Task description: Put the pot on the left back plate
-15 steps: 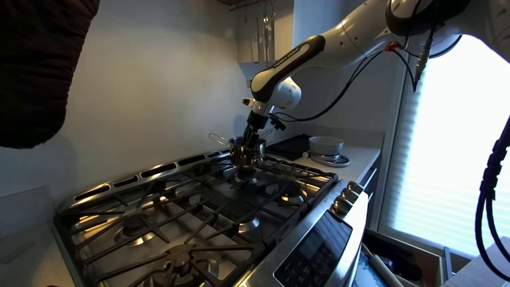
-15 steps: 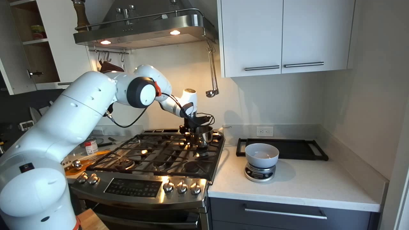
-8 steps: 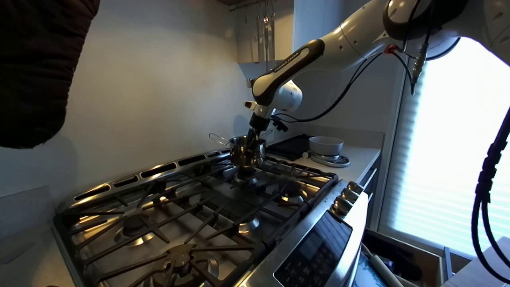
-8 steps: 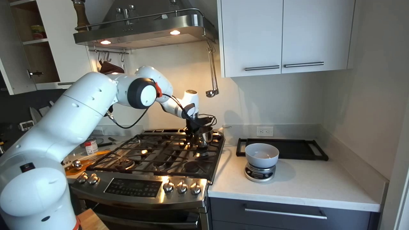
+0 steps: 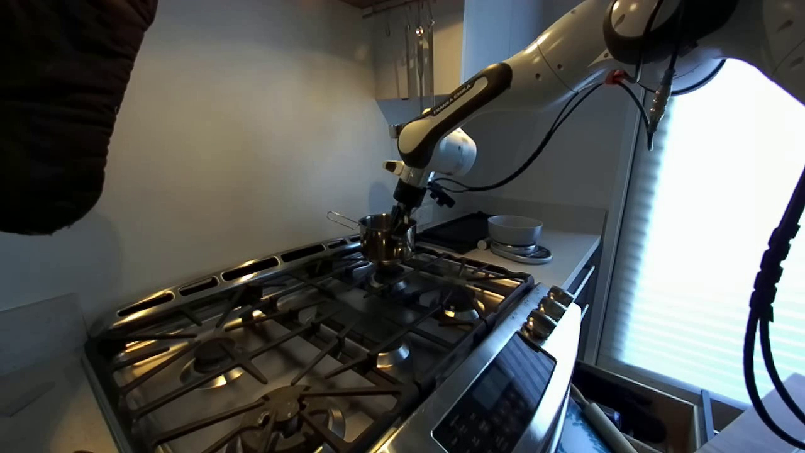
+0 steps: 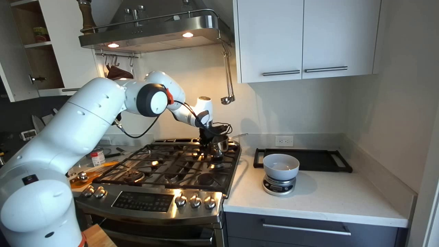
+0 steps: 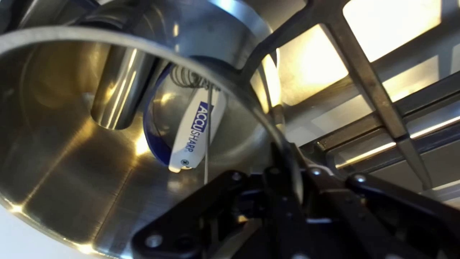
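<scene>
Firstly, itemised from the wrist view alone: interior of the pot [image 7: 97, 180], round, bright steel. Itemised from an exterior view only: dark quilted cloth [image 5: 63, 113] filling an upper corner; drawer [image 5: 682, 412], pulled out. Itemised from an exterior view only: range hood [image 6: 154, 34] with two lit lamps [image 6: 187, 34]; cupboard [image 6: 48, 70], standing open.

Counted within the pot: white utensil [image 7: 196, 131] lettered ACCUSHARP, with a blue part alongside; steel cylinder [image 7: 116, 90]; coiled wire [image 7: 185, 76] and thin rod [image 7: 207, 140], not discernible as joined or separate. Counted in the cupboard, above its shelf [image 6: 37, 44]: can [image 6: 41, 34]. Counted in the drawer: pale rod [image 5: 604, 423], among items too dim to name. Logged on the surface [image 6: 329, 199], in both exterior views: pale bowl [image 6: 281, 168], resting on a scale [image 6: 278, 188], near a black tray [image 6: 308, 160].

Located at the back of the range [image 6: 151, 215], over a burner [image 5: 388, 278] toward the surface's side: pot, well apart from the left back plate [image 5: 215, 357]. Could not determine contact beneath the pot's base. Found clamped narrow on the pot's wall: tool [image 7: 295, 176], with fingers to either side of the rim.

Shifted a trace leftward in an exterior view since the earlier frame: pot, tool and wire loop [image 5: 343, 215] projecting from the rim. Tipped slightly upward at its outer end, in an exterior view: slim handle [image 6: 239, 136] reaching out from the pot. Found unmoved in both exterior views: bowl, scale and tray.
</scene>
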`<state>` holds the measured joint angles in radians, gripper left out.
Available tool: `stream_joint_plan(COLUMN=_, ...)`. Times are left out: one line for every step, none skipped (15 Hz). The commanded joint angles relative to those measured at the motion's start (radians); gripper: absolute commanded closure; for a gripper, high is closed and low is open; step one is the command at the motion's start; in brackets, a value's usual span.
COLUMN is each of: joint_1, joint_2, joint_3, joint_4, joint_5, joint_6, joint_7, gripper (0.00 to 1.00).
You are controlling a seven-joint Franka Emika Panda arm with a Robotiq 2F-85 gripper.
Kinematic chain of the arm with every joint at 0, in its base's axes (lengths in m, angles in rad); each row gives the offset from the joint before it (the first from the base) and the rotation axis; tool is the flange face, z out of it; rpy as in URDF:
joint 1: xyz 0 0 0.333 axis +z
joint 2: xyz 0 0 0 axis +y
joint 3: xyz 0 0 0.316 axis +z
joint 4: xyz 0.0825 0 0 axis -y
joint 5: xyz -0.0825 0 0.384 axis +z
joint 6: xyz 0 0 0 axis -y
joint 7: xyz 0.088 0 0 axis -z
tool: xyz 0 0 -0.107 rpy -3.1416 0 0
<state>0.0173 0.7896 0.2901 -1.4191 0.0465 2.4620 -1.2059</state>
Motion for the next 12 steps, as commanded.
stream_joint_plan(joint_1=0.032, joint_2=-0.037, joint_3=-0.03, joint_4=-0.011, joint_5=-0.057, joint_6=-0.024, joint_7=-0.002, gripper=0.99)
stream_joint_plan(joint_1=0.037, joint_2=-0.05, joint_3=-0.031, joint_4=-0.023, joint_5=-0.072, joint_6=-0.022, joint_7=-0.007, gripper=0.99)
stream_joint_plan(joint_1=0.042, joint_2=-0.066, joint_3=-0.031, joint_4=-0.035, joint_5=-0.086, joint_6=-0.024, joint_7=-0.011, gripper=0.99)
stream_joint_plan(joint_1=0.038, joint_2=-0.086, joint_3=-0.015, joint_4=-0.053, joint_5=-0.085, joint_6=-0.044, joint_7=-0.025, gripper=0.99)
stream_joint_plan(joint_1=0.042, joint_2=-0.101, joint_3=-0.011, joint_4=-0.066, joint_5=-0.093, joint_6=-0.047, joint_7=-0.03, gripper=0.99)
stream_joint_plan(joint_1=0.049, joint_2=-0.123, joint_3=-0.009, joint_4=-0.082, joint_5=-0.096, joint_6=-0.05, joint_7=-0.032, gripper=0.99)
stream_joint_plan(joint_1=0.057, joint_2=-0.144, joint_3=-0.01, joint_4=-0.097, joint_5=-0.102, joint_6=-0.05, joint_7=-0.035, gripper=0.99)
stream_joint_plan(joint_1=0.061, joint_2=-0.166, joint_3=-0.006, joint_4=-0.115, joint_5=-0.101, joint_6=-0.052, joint_7=-0.039, gripper=0.99)
stream_joint_plan(joint_1=0.063, joint_2=-0.19, joint_3=0.003, joint_4=-0.137, joint_5=-0.097, joint_6=-0.053, joint_7=-0.049, gripper=0.99)
stream_joint_plan(joint_1=0.065, joint_2=-0.216, joint_3=0.011, joint_4=-0.162, joint_5=-0.094, joint_6=-0.054, joint_7=-0.06, gripper=0.99)
stream_joint_plan(joint_1=0.065, joint_2=-0.245, joint_3=0.021, joint_4=-0.19, joint_5=-0.089, joint_6=-0.055, joint_7=-0.08, gripper=0.99)
stream_joint_plan(joint_1=0.066, joint_2=-0.266, joint_3=0.029, joint_4=-0.211, joint_5=-0.084, joint_6=-0.061, joint_7=-0.095, gripper=0.99)
